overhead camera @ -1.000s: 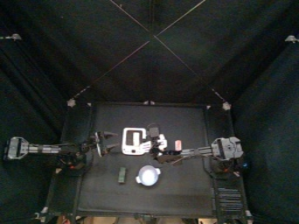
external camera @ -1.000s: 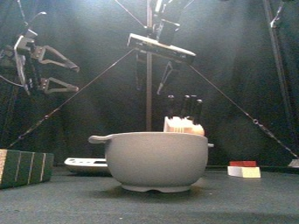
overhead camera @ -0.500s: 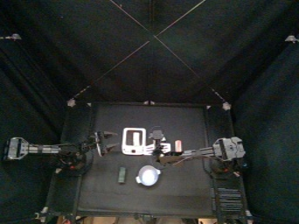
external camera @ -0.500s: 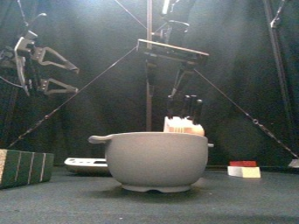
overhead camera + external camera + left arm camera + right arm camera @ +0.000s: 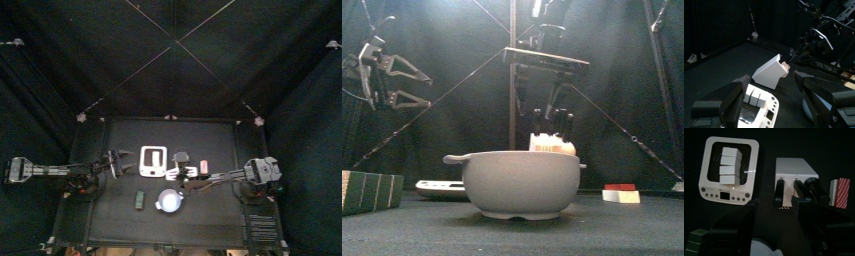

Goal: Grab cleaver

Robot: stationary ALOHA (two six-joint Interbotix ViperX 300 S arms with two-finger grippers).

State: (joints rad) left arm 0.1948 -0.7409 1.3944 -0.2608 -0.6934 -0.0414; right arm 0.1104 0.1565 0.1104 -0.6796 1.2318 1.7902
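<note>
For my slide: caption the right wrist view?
Open right gripper poised over the knife block's black handles, beside a white scale.

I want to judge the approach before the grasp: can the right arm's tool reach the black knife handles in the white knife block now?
Probably yes. The right tool is open and hangs above the knife block, and nothing lies between it and the black handles. Which handle is the cleaver's I cannot tell.

Pot point(image 5: 519, 183) stands before knife block point(image 5: 552, 143), scale point(image 5: 152, 160) beside
</note>
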